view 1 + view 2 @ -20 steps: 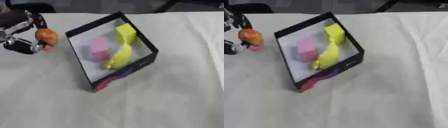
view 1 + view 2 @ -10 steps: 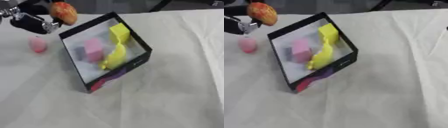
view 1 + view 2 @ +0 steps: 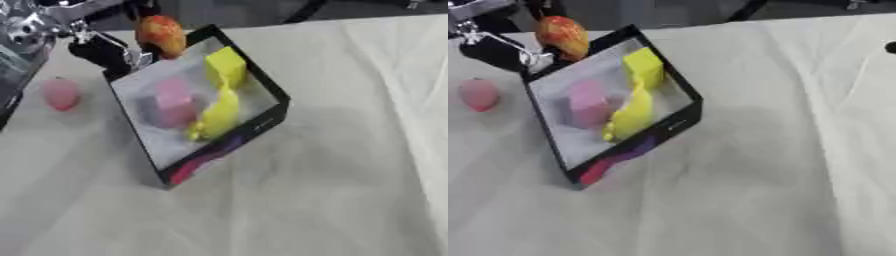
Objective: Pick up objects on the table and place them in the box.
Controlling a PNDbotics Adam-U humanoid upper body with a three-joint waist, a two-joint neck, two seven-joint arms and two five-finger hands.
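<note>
White cloth (image 3: 332, 165) covers the table, with the black box (image 3: 269, 91) left of centre already holding pink and yellow pieces. At upper left the left hand (image 3: 105, 47) curls round a red-orange fruit (image 3: 162, 35) above the box's far corner, presumably to drop it in; a small pink object (image 3: 61, 93) waits outside, at the left edge.

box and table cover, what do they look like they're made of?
Box: looks like thin card. Straight flat black walls, pale matt inside, a printed purple-pink patch on the near wall. Could be thin plastic; the look leaves it open.

Table cover: off-white cloth, matt, with soft folds and creases running across it.
</note>
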